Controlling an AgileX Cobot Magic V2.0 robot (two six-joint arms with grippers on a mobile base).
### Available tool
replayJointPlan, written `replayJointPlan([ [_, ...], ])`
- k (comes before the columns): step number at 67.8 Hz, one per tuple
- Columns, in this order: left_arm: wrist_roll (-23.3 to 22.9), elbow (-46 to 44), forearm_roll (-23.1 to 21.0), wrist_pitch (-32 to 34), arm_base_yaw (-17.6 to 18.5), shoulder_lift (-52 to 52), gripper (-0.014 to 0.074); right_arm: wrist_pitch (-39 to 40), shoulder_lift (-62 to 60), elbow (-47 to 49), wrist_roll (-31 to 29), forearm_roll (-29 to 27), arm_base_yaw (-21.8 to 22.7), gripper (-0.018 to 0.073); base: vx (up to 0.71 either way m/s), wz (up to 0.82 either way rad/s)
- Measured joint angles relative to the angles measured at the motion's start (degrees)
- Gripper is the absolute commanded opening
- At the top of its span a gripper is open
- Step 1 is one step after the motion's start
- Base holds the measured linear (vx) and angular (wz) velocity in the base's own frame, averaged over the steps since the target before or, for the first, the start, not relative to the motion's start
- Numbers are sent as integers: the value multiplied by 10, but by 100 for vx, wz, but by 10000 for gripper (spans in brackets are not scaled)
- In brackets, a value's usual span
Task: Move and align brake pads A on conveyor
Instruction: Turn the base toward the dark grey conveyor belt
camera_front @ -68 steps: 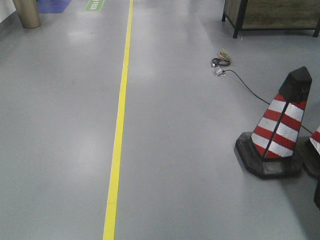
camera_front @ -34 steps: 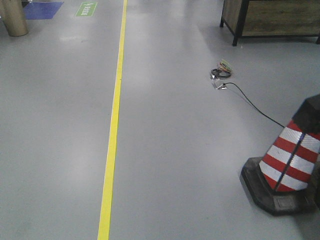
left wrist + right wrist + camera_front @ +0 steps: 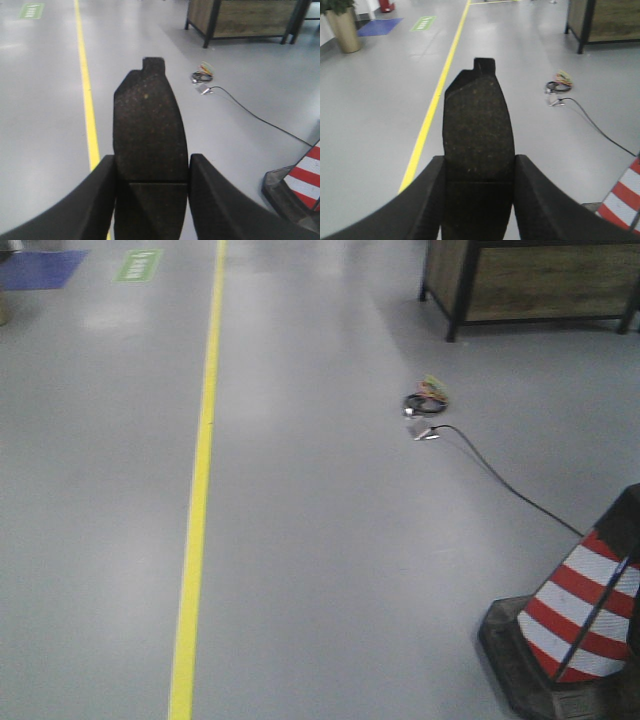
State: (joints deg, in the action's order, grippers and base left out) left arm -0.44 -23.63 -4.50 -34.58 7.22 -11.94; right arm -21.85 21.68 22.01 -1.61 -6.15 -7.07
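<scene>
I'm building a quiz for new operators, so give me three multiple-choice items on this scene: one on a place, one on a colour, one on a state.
1. In the front view, where does the striped cone stand?
A) upper left
B) lower right
C) centre

2. What colour is the floor line?
A) blue
B) white
C) yellow

3. What is the left hand doing?
A) gripping a brake pad
B) hanging open and empty
C) holding a bottle

Answers:
1 B: the cone fills the lower right corner.
2 C: the line is plainly yellow.
3 A: the pad sits clamped in it.
</scene>
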Motion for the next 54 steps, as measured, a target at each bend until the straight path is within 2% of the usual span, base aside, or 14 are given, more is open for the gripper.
replayJointPlan([
  [13,0,0,0,0,0,0,-6,0,0,0,0,0,0,-4,31,-61],
  [54,0,0,0,0,0,0,-6,0,0,0,0,1,0,-4,20,-86],
])
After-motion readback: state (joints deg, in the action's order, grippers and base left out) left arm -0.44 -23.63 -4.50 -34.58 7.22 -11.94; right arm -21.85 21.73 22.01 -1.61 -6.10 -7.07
